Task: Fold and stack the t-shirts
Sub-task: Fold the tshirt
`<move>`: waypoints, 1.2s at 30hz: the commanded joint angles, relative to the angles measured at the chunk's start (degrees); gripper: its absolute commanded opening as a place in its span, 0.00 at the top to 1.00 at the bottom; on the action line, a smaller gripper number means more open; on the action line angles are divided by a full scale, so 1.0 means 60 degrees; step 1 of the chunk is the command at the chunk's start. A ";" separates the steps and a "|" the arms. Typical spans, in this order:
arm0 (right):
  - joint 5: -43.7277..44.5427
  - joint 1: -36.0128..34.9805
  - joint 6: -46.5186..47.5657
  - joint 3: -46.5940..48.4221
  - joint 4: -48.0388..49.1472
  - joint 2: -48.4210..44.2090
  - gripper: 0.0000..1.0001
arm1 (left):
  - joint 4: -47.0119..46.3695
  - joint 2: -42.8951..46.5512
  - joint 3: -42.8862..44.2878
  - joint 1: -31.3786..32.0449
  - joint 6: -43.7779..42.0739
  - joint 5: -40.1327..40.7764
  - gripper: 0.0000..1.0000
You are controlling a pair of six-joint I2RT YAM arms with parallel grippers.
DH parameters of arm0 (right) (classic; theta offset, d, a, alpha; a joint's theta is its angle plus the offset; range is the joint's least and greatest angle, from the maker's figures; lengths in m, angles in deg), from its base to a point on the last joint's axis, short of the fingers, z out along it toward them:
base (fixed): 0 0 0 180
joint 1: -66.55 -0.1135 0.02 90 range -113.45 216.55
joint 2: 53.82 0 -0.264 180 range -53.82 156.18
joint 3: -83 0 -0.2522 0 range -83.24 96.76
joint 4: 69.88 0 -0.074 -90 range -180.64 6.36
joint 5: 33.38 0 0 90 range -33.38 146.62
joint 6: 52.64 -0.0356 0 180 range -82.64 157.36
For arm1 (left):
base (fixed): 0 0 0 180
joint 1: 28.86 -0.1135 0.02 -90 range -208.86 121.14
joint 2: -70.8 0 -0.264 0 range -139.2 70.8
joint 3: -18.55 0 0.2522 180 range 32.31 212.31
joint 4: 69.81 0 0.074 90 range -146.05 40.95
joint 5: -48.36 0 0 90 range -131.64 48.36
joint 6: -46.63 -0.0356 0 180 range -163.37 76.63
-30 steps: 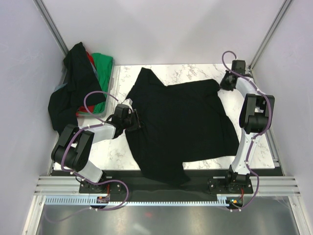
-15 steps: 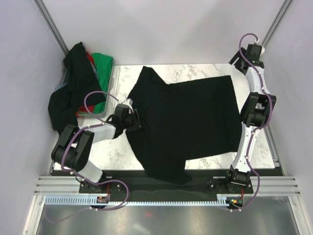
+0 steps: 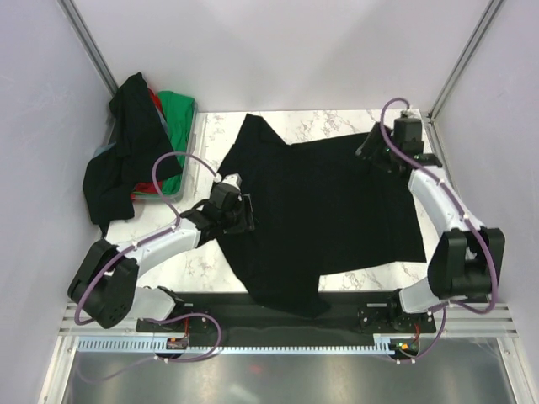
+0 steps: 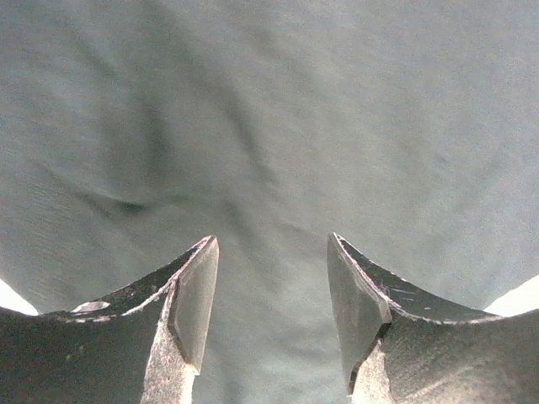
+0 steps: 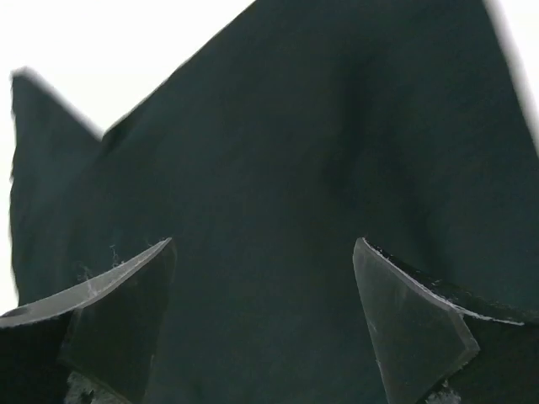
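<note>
A black t-shirt [image 3: 324,210] lies spread over the marble table, one sleeve pointing to the far left. My left gripper [image 3: 242,215] sits over the shirt's left edge. In the left wrist view its jaws [image 4: 271,240] stand apart, with only the cloth [image 4: 278,109] below and nothing between them. My right gripper [image 3: 370,151] hovers over the shirt's far right corner. It is open [image 5: 263,242] above the dark cloth [image 5: 295,143], holding nothing. More t-shirts, black [image 3: 126,143], green [image 3: 177,114] and red, lie heaped at the far left.
The heap sits in a grey tray [image 3: 195,143] at the table's far left, with one black shirt hanging over its outer side. The shirt's near sleeve droops over the table's front edge [image 3: 286,299]. Walls and aluminium posts [image 3: 88,42] close in both sides.
The right gripper let go of the shirt's far right corner, swung up and away, then came back over it, open. The shirt's right side now lies flatter. The left gripper opened wider and shifted onto the cloth.
</note>
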 commanded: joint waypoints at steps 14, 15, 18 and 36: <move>-0.0452 -0.0931 -0.0369 -0.3605 0.0277 -0.0380 0.02 | 0.1275 -0.1300 0.0148 0.0625 0.1532 0.1386 0.40; -0.0292 -0.0931 -0.0282 -0.3458 0.0218 -0.0144 0.02 | 0.1305 -0.1446 0.0252 0.0449 0.1444 0.1401 0.40; -0.0027 -0.0844 -0.0106 -0.2814 0.0202 0.0910 0.02 | 0.1320 -0.2164 0.0705 -0.0531 0.1078 0.1037 0.40; -0.1285 -0.0844 0.0480 0.4616 -0.2214 0.4695 0.02 | 0.4070 -0.4322 0.7283 -0.3435 -0.0372 0.0093 0.38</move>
